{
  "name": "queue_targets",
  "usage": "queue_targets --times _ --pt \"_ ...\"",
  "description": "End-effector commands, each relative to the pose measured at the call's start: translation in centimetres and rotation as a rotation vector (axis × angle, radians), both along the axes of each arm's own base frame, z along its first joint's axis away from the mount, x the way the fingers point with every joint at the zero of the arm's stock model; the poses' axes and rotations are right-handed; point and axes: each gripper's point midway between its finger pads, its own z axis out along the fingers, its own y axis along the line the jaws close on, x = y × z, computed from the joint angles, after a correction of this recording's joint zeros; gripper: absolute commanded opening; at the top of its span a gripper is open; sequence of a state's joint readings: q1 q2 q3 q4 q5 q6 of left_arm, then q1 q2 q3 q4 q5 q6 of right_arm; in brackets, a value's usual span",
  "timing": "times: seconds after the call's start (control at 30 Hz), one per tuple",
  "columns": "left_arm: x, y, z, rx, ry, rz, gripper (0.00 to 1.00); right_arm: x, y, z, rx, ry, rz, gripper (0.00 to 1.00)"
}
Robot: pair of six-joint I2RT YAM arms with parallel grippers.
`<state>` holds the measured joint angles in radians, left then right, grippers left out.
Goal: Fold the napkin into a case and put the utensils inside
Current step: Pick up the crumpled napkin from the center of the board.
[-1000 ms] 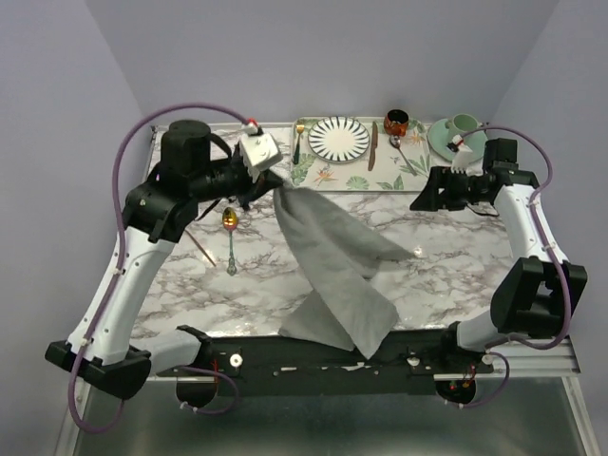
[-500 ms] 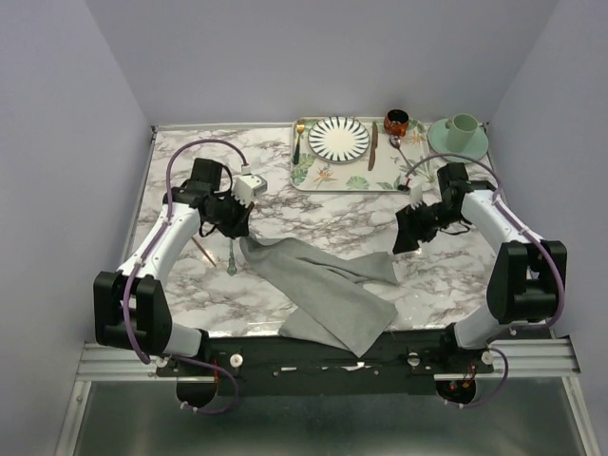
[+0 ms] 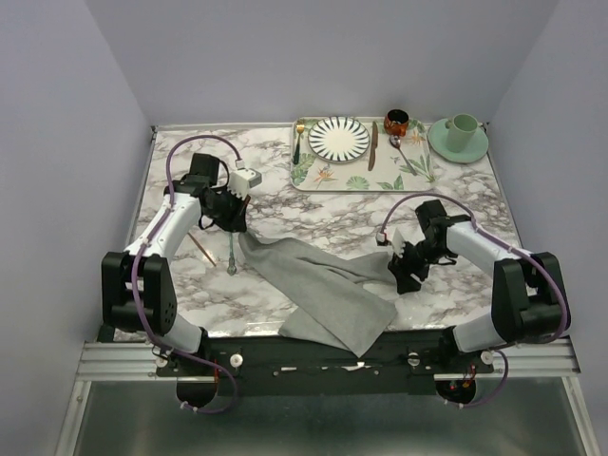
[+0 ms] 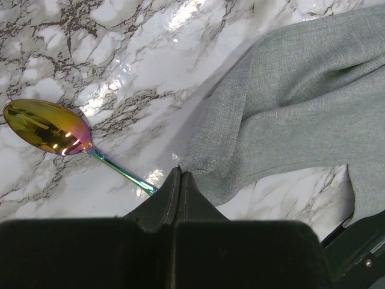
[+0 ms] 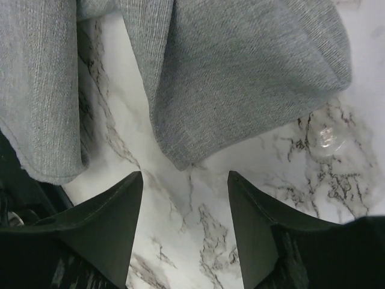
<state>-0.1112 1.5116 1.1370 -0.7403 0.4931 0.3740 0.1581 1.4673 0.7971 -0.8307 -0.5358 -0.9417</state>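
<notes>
Spread out crumpled on the tabletop [image 3: 285, 190]: napkin [image 3: 328, 285], long way running from far left down to the near middle. Pinched tight at its far-left corner by the left end effector [image 4: 179, 180], just beside the spoon [image 4: 45, 126]. Hanging open and holding nothing: right end effector [image 5: 183, 177], with the napkin's right corner just ahead of its fingers. Best grabbed next with that right arm, being nearer. No fold made yet.
</notes>
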Motion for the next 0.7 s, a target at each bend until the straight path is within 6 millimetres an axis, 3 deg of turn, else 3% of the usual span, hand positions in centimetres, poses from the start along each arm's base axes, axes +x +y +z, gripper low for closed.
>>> queue_targets --times 0.0,0.17,0.23,0.27,0.3,0.37,0.43,0.57,0.6,0.67 --pt "1.1 -0.5 0.5 -0.046 -0.001 0.021 0.0 1.9 0.4 -1.1 -0.044 -0.147 0.086 0.67" --pt "1.5 -0.4 0.7 -0.052 -0.007 0.044 0.0 2.3 1.9 -1.8 -0.058 -0.188 0.117 0.62" --pt "1.6 -0.4 0.8 -0.056 -0.009 0.055 0.0 2.7 2.1 -1.9 -0.064 -0.199 0.109 0.53" --pt "1.7 -0.3 0.8 -0.059 -0.008 0.061 0.0 2.9 2.2 -1.8 -0.063 -0.207 0.112 0.47" --pt "1.7 -0.3 1.0 -0.066 -0.009 0.072 0.0 2.9 2.3 -1.7 -0.062 -0.21 0.106 0.28" --pt "1.9 -0.1 1.2 -0.069 -0.013 0.088 0.0 3.6 2.2 -0.8 -0.07 -0.25 0.081 0.06" --pt "2.3 0.0 2.0 -0.071 -0.036 0.107 0.0 4.4 1.8 0.4 -0.088 -0.28 0.013 0.01" --pt "4.1 -0.1 6.0 -0.09 -0.143 0.12 0.0 6.8 1.5 8.3 0.008 -0.478 -0.188 0.01" --pt "5.3 -0.2 8.7 -0.104 -0.214 0.125 0.0 8.0 1.5 11.3 0.043 -0.529 -0.264 0.01" --pt "6.3 -0.5 11.8 -0.142 -0.265 0.155 0.0 10.0 -0.4 15.2 0.046 -0.616 -0.392 0.01"
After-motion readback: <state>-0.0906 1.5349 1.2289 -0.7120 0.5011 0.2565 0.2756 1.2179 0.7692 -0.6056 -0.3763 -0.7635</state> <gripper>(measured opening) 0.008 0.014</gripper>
